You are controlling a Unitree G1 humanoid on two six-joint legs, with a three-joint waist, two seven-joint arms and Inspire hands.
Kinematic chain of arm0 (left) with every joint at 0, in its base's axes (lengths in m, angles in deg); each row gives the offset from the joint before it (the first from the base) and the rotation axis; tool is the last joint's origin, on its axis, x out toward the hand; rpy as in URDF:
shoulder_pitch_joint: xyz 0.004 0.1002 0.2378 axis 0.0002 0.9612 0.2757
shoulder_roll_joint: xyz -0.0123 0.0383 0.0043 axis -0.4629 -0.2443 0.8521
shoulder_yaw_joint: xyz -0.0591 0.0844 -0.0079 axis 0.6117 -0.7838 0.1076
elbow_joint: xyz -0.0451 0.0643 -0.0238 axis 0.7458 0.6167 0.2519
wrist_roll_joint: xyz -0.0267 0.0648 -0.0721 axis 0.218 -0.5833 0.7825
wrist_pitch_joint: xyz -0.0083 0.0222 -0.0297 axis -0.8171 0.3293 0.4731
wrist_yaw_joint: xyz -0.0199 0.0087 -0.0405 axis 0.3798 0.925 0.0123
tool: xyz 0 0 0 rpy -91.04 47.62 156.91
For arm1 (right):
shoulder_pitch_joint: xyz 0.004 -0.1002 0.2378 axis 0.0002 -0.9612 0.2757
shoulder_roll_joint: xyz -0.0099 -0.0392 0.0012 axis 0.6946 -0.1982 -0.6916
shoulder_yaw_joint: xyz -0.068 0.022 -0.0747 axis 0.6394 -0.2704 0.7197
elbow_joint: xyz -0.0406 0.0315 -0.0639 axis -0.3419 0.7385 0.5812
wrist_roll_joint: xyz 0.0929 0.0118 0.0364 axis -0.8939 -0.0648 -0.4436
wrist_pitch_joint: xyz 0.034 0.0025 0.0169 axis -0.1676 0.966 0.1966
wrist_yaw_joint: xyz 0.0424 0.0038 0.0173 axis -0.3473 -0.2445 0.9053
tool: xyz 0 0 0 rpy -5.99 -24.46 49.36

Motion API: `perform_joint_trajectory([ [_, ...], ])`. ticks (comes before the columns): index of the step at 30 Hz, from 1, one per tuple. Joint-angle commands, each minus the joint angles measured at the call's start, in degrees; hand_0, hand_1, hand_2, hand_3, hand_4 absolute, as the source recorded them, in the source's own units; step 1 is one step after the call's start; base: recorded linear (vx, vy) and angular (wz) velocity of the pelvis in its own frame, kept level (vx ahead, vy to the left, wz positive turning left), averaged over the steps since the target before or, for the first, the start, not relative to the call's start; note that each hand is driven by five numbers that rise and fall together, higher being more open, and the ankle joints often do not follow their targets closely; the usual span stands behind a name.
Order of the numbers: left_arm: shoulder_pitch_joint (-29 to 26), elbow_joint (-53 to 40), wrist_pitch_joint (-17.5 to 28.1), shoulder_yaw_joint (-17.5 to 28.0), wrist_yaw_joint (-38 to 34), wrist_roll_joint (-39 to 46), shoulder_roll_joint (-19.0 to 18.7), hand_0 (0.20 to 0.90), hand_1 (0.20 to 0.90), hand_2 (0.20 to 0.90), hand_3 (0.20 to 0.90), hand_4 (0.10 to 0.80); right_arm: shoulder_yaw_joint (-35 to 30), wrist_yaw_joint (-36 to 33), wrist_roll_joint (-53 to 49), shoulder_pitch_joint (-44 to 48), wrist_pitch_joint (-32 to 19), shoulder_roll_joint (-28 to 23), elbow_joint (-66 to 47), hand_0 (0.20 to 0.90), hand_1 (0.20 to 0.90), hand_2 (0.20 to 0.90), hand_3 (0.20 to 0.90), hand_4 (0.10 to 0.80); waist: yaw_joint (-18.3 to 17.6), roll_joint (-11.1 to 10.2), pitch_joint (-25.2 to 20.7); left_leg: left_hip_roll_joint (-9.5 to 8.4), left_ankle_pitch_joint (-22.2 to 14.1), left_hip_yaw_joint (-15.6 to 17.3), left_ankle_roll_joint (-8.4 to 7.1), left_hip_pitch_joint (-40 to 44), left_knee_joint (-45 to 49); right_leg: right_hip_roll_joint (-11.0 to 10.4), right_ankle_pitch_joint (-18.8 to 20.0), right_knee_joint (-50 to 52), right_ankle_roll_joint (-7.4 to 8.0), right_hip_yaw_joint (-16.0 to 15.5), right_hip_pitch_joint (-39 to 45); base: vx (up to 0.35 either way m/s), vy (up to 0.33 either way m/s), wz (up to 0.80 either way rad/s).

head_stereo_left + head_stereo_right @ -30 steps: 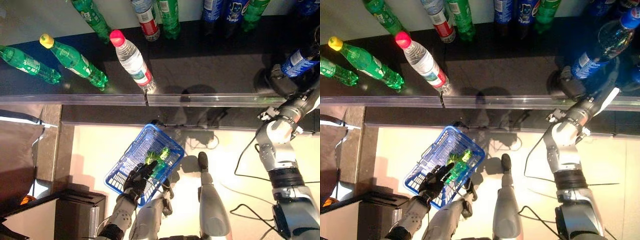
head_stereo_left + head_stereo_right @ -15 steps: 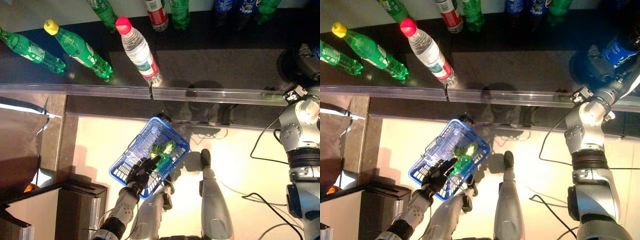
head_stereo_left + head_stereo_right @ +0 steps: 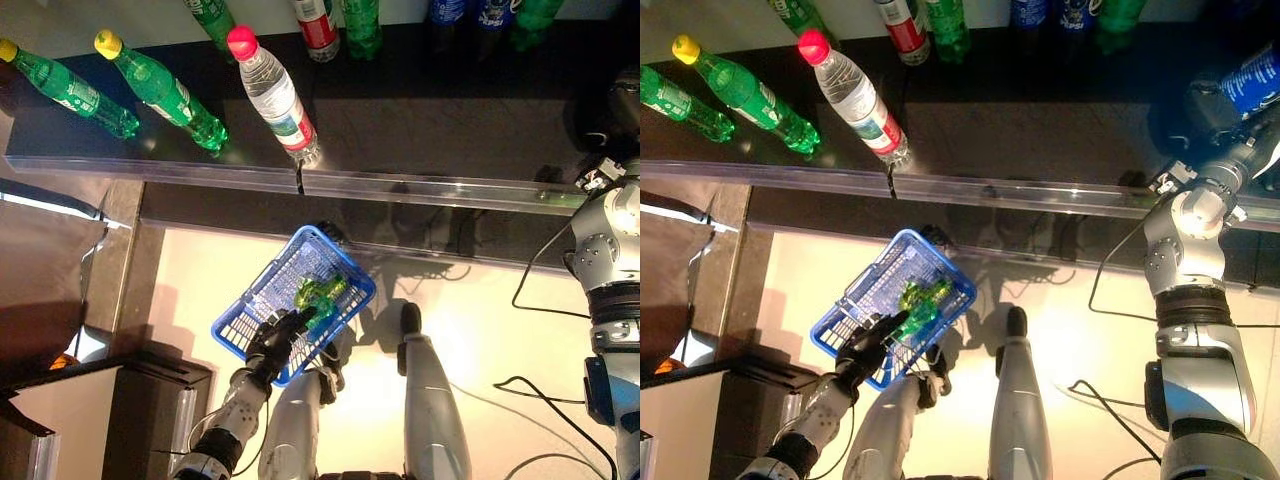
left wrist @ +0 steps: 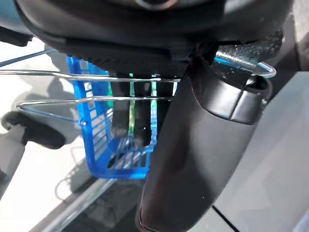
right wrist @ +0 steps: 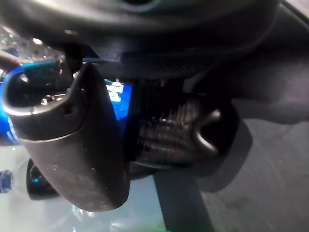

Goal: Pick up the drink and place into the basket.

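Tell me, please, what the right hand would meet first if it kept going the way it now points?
Most likely the blue-labelled bottle on the dark shelf. The right hand already has it between thumb and fingers, though whether it touches is unclear.

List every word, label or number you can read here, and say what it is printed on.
No text can be read.
Clear bottle with red cap: its label is too small to read.
Green bottles on the black shelf: their labels are too small.
Blue bottle by the right hand: print is blurred.
Blue basket held by the left hand: no print shows.
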Motion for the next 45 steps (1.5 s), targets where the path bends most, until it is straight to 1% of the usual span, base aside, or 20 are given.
perform_joint_trajectory([
  [1,5.33,-10.53,3.87,2.54,3.79,0.76,-5.75,0.3,0.3,0.3,0.2,0.1,-1.29,1.91,3.62,4.2,-4.98,-7.14,-6.32,0.3,0.3,0.3,0.2,0.1,1.4,-1.01,-0.25,-1.28,5.72,-2.43,3.01,-8.28,8.36,2.45,-8.26,3.81,-3.71,-8.03,5.4,0.005,-0.029,0.06],
  [5,5.96,-10.39,3.47,2.84,3.63,0.62,-5.75,0.3,0.3,0.3,0.2,0.1,-1.99,2.05,4.64,3.03,-4.4,-6.84,-7.83,0.3,0.3,0.3,0.2,0.1,1.3,-1.3,-0.25,-1.13,5.42,-2.77,3.14,-10.11,10.88,2.29,-8.34,5.35,-3.85,-7.84,4.23,0.002,-0.003,0.09],
  [12,6.87,-10.64,4.65,2.75,5.1,1.64,-5.8,0.3,0.3,0.3,0.2,0.1,-2.08,2.22,4.61,0.95,-4.86,-5.97,-9.14,0.3,0.3,0.3,0.2,0.1,1.1,-1.25,-0.25,-0.78,7.33,-2.89,2.58,-11.33,11.07,2.48,-7.85,5.14,-3.97,-7.13,3.62,0.003,0.025,-0.02],
  [18,7.12,-11.74,4.57,3.06,4.5,2.04,-5.8,0.3,0.3,0.3,0.2,0.1,-2.13,3.46,5.38,-0.95,-5.39,-4.51,-11.67,0.3,0.3,0.3,0.2,0.1,1.04,-1.62,-0.25,-0.86,9.15,-2.89,2.11,-9.62,8.9,2.46,-6.75,2.78,-3.86,-6.86,5.5,0.027,0.053,-0.01],
  [22,7.46,-11.8,4.73,3.95,4.4,2.07,-5.26,0.3,0.3,0.3,0.2,0.1,-2.24,3.29,7.5,-4.08,-4.98,-2.5,-17.87,0.3,0.3,0.3,0.2,0.1,0.59,-2.13,-0.25,-0.67,10.48,-2.37,1.87,-7.34,6.39,2.46,-5.91,0.45,-3.74,-6.37,7.67,0.044,0.085,-0.04],
  [27,7.42,-11.77,4.85,4.89,4.32,1.66,-4.66,0.3,0.3,0.3,0.2,0.1,-2.63,4.54,10.71,-9.43,-4.8,0.76,-26.13,0.3,0.3,0.3,0.2,0.1,-0.13,-2.84,-0.88,-0.97,10.87,-1.66,2.0,-4.64,2.88,2.28,-4.34,-2.8,-2.94,-5.73,9.59,0.036,0.085,-0.04],
  [31,7.26,-11.13,5.17,5.98,4.11,0.82,-4.11,0.3,0.3,0.3,0.2,0.1,-1.81,7.28,12.02,-13.92,-5.17,4.07,-31.84,0.3,0.3,0.3,0.2,0.1,-0.51,-4.3,-2.24,-1.45,10.04,-0.97,2.48,-1.89,-0.18,2.02,-2.8,-6.18,-2.04,-5.4,11.79,0.041,0.062,-0.05],
  [36,7.55,-10.78,5.13,6.98,3.89,-0.08,-3.96,0.3,0.3,0.3,0.2,0.1,-0.84,10.83,12.77,-17.86,-5.75,7.12,-35.69,0.3,0.3,0.3,0.2,0.1,-0.5,-6.07,-3.74,-1.96,8.33,-0.67,3.05,0.88,-2.7,1.56,-1.32,-9.56,-1.09,-5.34,14.57,0.035,0.026,-0.06],
  [42,9.36,-10.29,4.75,8.97,4.42,-2.09,-3.95,0.3,0.3,0.3,0.2,0.1,-0.07,13.59,15.0,-22.76,-6.37,10.9,-40.37,0.3,0.3,0.3,0.2,0.1,0.17,-8.63,-7.54,-2.93,5.78,-0.44,3.6,6.47,-7.86,0.89,0.84,-15.57,0.71,-5.55,20.51,0.075,0.015,-0.01],
  [45,10.22,-9.96,4.24,10.0,4.67,-2.86,-3.78,0.3,0.3,0.3,0.2,0.1,-0.2,15.13,14.29,-24.16,-5.49,10.94,-42.36,0.3,0.3,0.3,0.2,0.1,0.59,-9.24,-9.56,-3.22,5.26,-0.48,3.6,9.11,-9.97,0.86,1.28,-18.04,1.26,-5.8,23.43,0.112,0.026,0.06],
])
